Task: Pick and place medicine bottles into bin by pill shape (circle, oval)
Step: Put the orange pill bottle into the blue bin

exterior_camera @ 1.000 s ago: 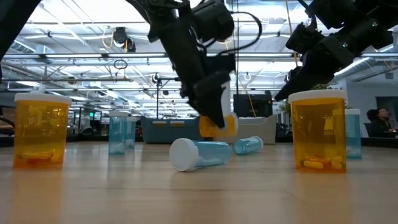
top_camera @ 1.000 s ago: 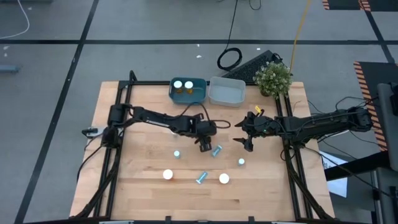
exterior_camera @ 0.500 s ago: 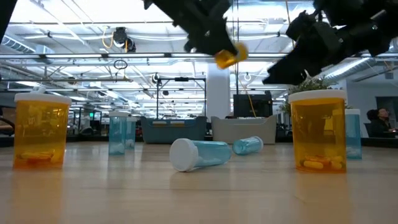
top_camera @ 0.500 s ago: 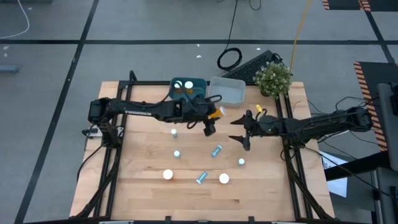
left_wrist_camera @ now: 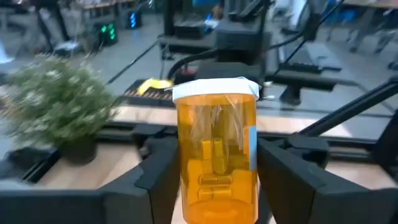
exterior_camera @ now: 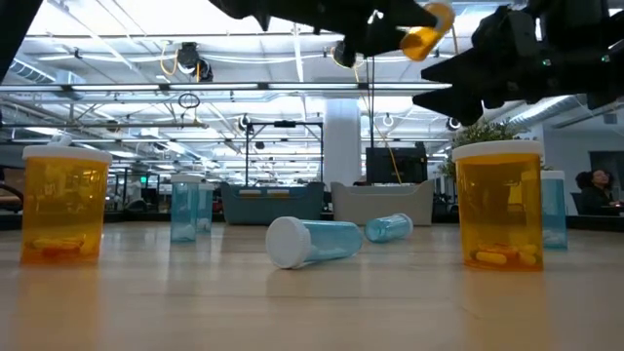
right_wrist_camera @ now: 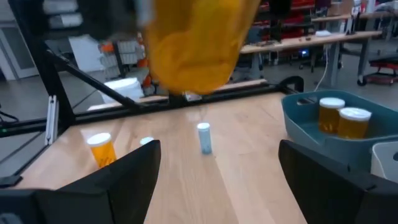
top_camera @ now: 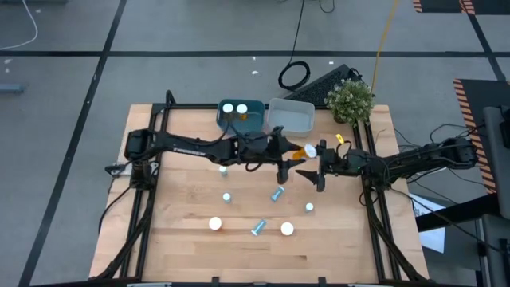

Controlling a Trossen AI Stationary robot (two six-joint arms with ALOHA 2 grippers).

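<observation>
Your left gripper [top_camera: 288, 151] is clamped on an orange bottle [top_camera: 303, 150], aloft just beside the pale bin [top_camera: 290, 118]. Your right gripper [top_camera: 317, 168] gapes wide, empty, right next to that bottle.

grey floor [top_camera: 64, 88] (taped lines), ceiling lights [exterior_camera: 107, 54]
</observation>
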